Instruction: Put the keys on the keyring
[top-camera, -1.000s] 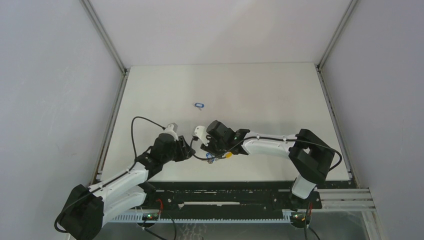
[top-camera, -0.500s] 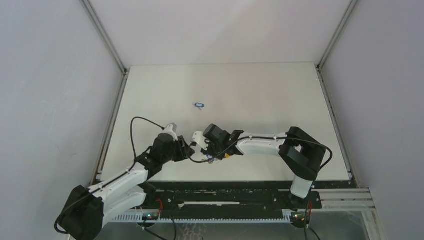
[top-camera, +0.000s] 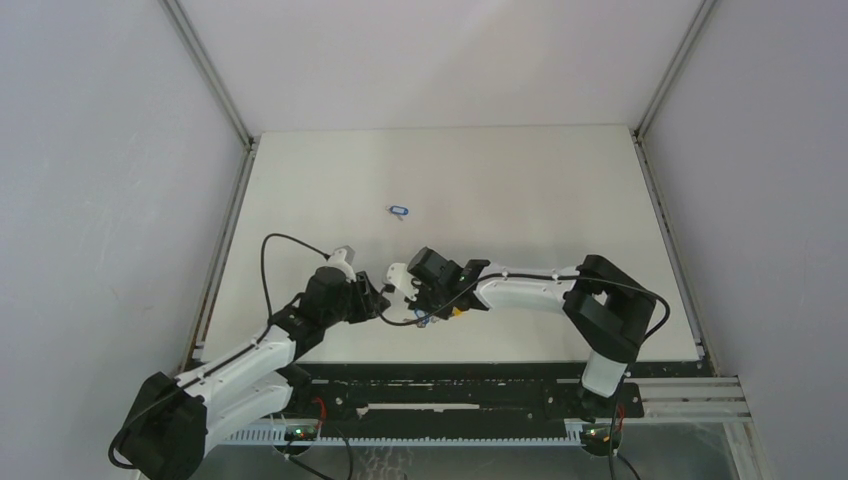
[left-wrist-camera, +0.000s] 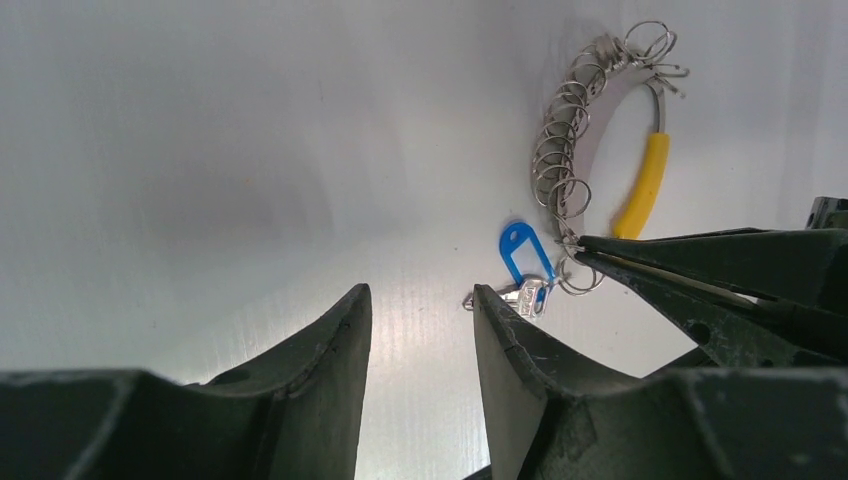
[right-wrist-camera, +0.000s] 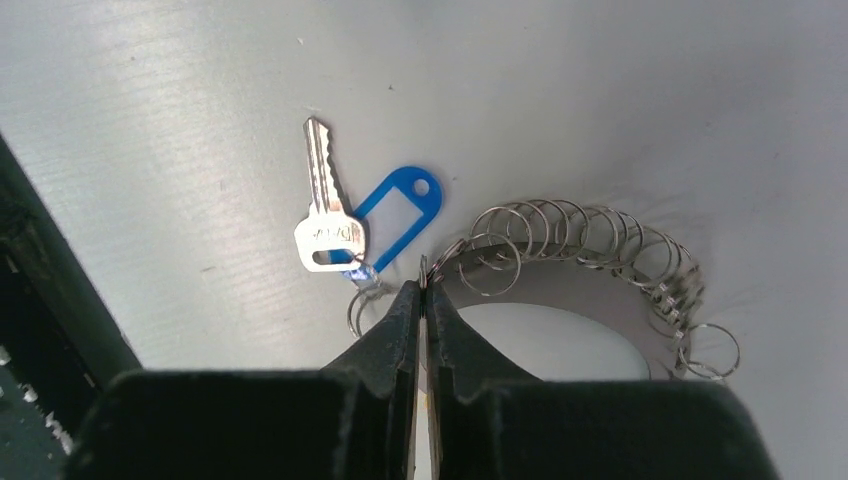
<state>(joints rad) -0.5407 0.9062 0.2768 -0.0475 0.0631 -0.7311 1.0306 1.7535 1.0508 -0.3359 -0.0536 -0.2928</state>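
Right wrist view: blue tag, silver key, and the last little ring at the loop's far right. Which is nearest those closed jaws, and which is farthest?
1. Blue tag, just up and left of the jaws.
2. Silver key, left of the tag.
3. Last little ring, far right, at the end of the keyring.

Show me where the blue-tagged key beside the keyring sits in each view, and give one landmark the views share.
Top external: the key is a blue speck, low centre of the picture.
Left wrist: the key lies right of centre, at the lower end of the keyring.
Right wrist: the key lies upper left of centre, blade pointing up.
Shared landmark: the keyring, right beside the key in every view.
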